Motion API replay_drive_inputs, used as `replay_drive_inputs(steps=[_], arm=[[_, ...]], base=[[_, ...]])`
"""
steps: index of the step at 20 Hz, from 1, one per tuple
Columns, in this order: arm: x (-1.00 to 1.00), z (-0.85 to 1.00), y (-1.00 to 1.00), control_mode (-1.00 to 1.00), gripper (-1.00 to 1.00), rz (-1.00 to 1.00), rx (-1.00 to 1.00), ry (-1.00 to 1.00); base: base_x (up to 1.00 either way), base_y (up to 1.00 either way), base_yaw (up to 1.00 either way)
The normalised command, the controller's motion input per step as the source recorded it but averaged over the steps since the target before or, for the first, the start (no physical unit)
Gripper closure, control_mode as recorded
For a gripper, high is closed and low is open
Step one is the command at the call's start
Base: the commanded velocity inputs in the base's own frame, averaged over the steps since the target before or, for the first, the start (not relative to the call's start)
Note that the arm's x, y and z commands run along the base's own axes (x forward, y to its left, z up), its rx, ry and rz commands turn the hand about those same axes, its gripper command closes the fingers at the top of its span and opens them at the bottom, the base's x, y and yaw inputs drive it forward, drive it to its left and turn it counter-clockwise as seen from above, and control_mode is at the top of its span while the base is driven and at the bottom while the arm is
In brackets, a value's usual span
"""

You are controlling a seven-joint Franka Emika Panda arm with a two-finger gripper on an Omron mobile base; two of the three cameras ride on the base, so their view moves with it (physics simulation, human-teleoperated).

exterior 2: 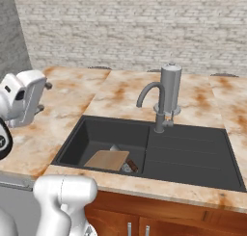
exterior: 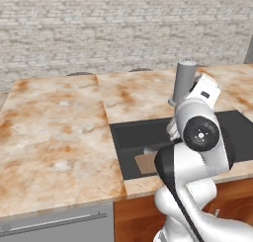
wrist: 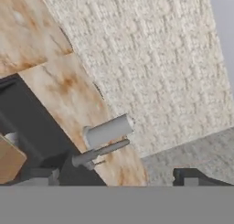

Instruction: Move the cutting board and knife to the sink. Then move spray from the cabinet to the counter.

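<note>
The cutting board point(exterior 2: 107, 160) lies tilted in the left basin of the black sink point(exterior 2: 188, 155), light wood against the dark floor. The knife point(exterior 2: 130, 165) rests at the board's right edge, its dark handle showing and its grey blade partly under the board. The board point(exterior: 147, 163) also shows behind my arm, and its corner point(wrist: 8, 160) shows at the left of the hand view. My gripper point(exterior 2: 44, 96) hangs high in front of the sink, open and holding nothing, its fingertips point(wrist: 43, 176) wide apart. The spray is out of view.
A grey faucet point(exterior 2: 166, 98) with a curved spout and a separate thick grey cylinder stand behind the sink. A pale brick wall point(exterior 2: 135, 28) backs the counter. A grey appliance front with a bar handle point(exterior: 54, 221) sits under the counter at the left, wooden cabinet doors under the sink.
</note>
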Motion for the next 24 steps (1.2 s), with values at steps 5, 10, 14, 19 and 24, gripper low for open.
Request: replay_drive_inputs(steps=[5,10,14,19,24], arm=[[-0.15,-0.07,-0.14,-1.00,-1.00,0.15,0.98,-0.14],[-0.03,-0.25,-0.05,-1.00,-1.00,0.13,0.93,-0.06],[-0.12,-0.12,0.01,-1.00,-1.00,-0.05,0.63,0.00],[-0.18,-0.05,0.05,-1.00,-1.00,-0.18,0.20,0.14],[-0.15,0.00,0.00,-1.00,-1.00,-0.15,0.01,0.30]], base=[[0.00,0.00,0.00],[0.00,0.00,0.00],[0.00,0.00,0.00],[0.00,0.00,0.00],[0.00,0.00,0.00]])
